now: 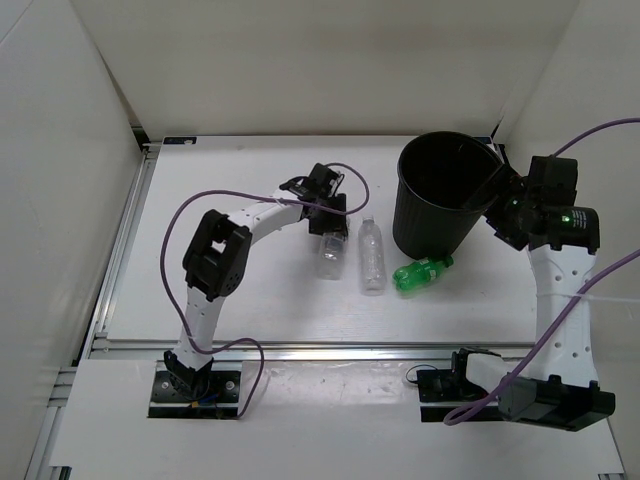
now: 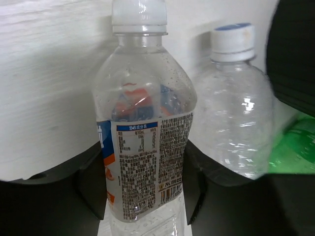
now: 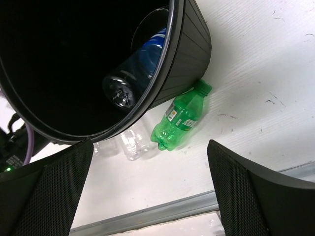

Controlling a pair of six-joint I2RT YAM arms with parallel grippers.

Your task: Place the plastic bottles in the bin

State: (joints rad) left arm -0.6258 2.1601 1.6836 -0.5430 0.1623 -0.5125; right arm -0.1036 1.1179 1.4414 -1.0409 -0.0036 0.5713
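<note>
A clear bottle with a blue and orange label (image 2: 142, 123) lies on the table (image 1: 250, 290), and my left gripper (image 2: 142, 183) is shut on its labelled middle, both fingers (image 2: 93, 182) against its sides; from above the gripper (image 1: 326, 218) covers its far end (image 1: 331, 258). Beside it lies a second clear bottle (image 1: 372, 257) (image 2: 236, 113). A green bottle (image 1: 420, 272) (image 3: 179, 120) rests against the black bin (image 1: 440, 215) (image 3: 189, 44). Inside the bin is a blue-labelled bottle (image 3: 138, 69). My right gripper (image 3: 150, 189) (image 1: 502, 195) hangs open and holds nothing, beside the bin's right rim.
White walls close in the table on the left, back and right. A metal rail (image 1: 330, 348) runs along the table's near edge, with both arm bases on its near side. Purple cables loop off each arm.
</note>
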